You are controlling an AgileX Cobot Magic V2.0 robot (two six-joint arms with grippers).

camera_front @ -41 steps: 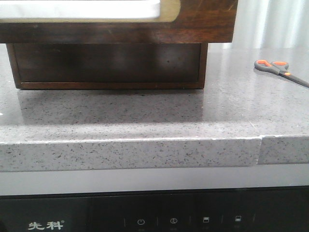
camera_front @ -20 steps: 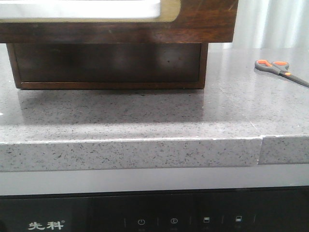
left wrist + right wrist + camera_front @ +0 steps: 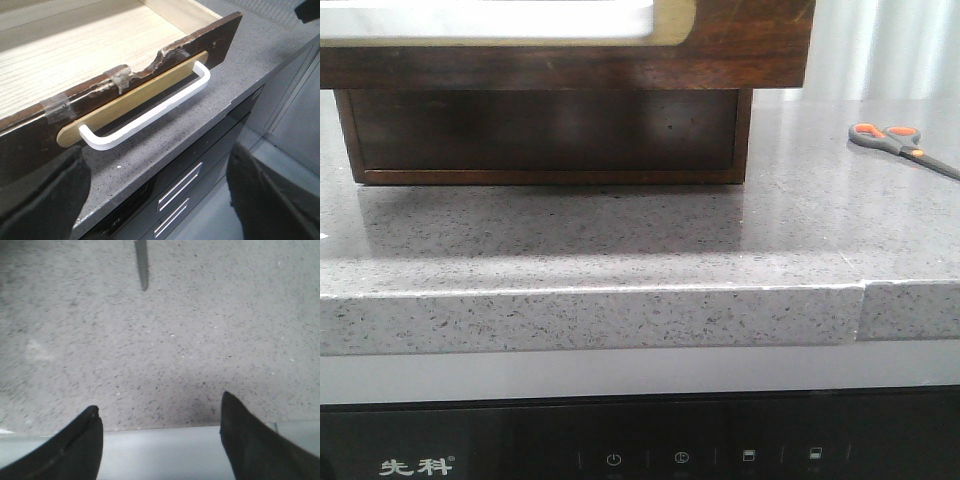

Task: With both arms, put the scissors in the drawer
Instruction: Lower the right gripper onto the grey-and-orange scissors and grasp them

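The small scissors with grey handles and orange-lined finger loops (image 3: 900, 145) lie flat on the grey speckled stone worktop (image 3: 620, 240), at its far right side in the front view, with the dark blades pointing to the right edge of the picture. They are well apart from the wide dark brown wooden drawer (image 3: 560, 45), which is pulled out toward the camera at the upper left and hangs over the dark wooden cabinet (image 3: 545, 135) below it.

In the left wrist view the drawer (image 3: 125, 95) is open and shows a pale wood bottom inside. Its front edge is chipped and carries pieces of clear tape (image 3: 120, 76). A white bar handle (image 3: 150, 112) sits on a light wooden backing strip (image 3: 130, 105) on the drawer front. The left end effector (image 3: 157, 195) has its two black fingers spread wide, near the handle but not touching it, and holds nothing.

In the right wrist view the right end effector (image 3: 160, 440) also has its fingers apart and empty, above the front edge of the worktop (image 3: 175, 350). The tip of a dark scissors blade (image 3: 142, 265) shows farther away on the stone, not near the fingers
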